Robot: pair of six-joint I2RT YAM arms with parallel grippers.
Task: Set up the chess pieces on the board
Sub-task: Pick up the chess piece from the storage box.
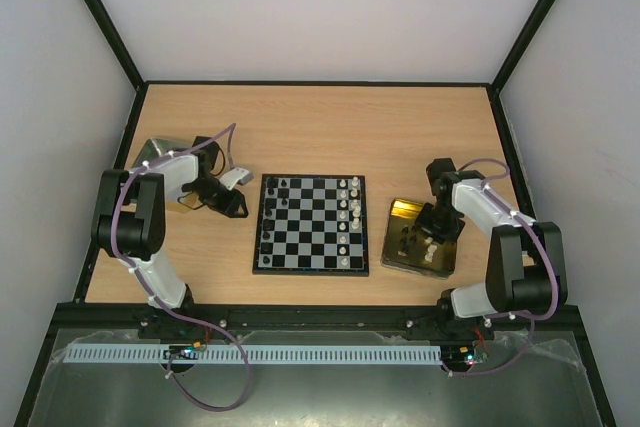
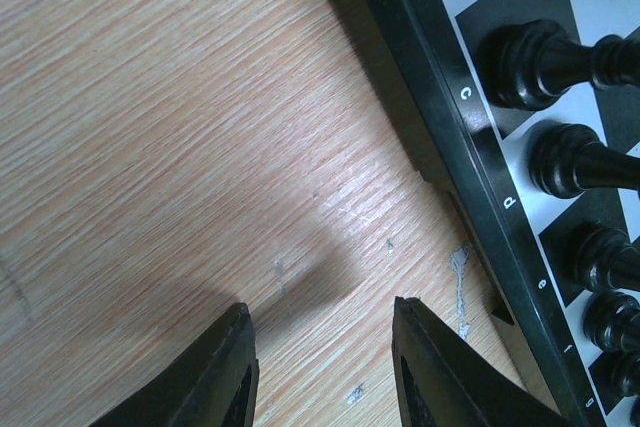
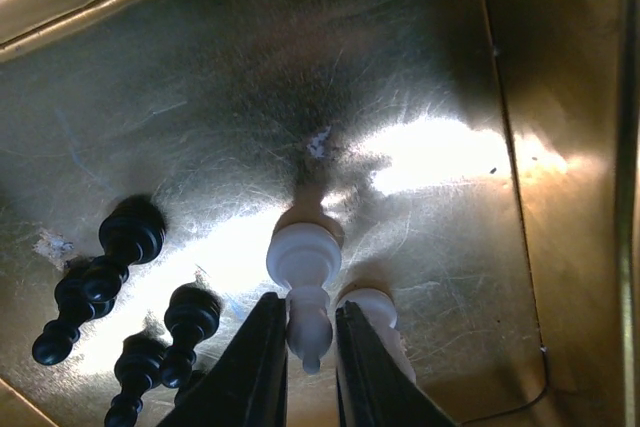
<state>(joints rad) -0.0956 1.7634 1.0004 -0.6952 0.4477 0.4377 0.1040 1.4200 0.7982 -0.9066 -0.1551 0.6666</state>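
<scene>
- Closed narrow with the right gripper (image 3: 308, 332) on the thin upper part of a white piece (image 3: 303, 252), down in the gold tin (image 3: 430, 77) right of the board (image 1: 300, 237).
- Probably light, hard and smooth, so apt to slip or tip; best pinched squarely at the neck, gently.
- Crowded by a second white piece (image 3: 375, 312) just beside; black pieces (image 3: 130, 242) lying further left.
- Held part open with the left gripper (image 2: 322, 347), nothing between, over bare table (image 2: 150, 97) beside the board's left edge.
</scene>
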